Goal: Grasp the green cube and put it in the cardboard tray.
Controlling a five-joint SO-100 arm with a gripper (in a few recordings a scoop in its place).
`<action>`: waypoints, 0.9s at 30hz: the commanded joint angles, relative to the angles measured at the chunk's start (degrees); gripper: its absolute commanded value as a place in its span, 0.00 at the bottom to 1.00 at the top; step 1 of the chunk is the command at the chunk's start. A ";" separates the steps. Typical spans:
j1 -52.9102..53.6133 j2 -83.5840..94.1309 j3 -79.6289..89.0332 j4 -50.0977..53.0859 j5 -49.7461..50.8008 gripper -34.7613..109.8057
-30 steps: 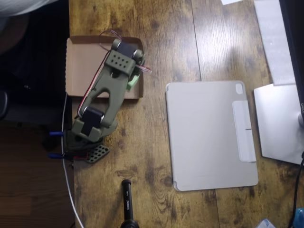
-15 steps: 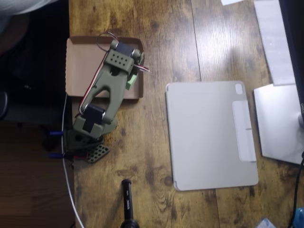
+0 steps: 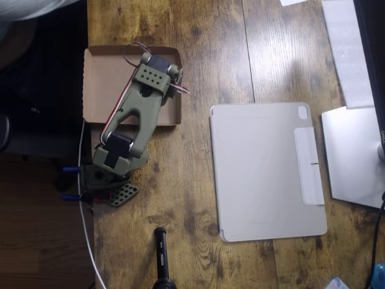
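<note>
Rustic dark-stained wooden planks (image 3: 198,198) form the tabletop. One shallow square cardboard tray (image 3: 99,84) of plain brown board lies at its left edge, overhung by the olive-green arm (image 3: 135,111). One flat grey tablet (image 3: 264,171) lies well apart, rightward. Gripper and cube state cannot be told; no writing is legible.

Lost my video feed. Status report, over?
Arm over cardboard tray; end effector hidden beneath it, state unknown. Green cube not visible from overhead. Grey tablet well clear of tray.
</note>
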 commanded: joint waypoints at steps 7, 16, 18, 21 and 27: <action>25.05 1.14 -3.69 1.93 -4.22 0.38; 45.53 -6.24 -8.00 7.56 -9.49 0.32; 47.99 -8.09 -10.02 9.84 -9.32 0.32; 50.19 -11.25 -12.22 12.83 -8.70 0.32; 52.21 -18.72 -12.22 13.71 -8.26 0.32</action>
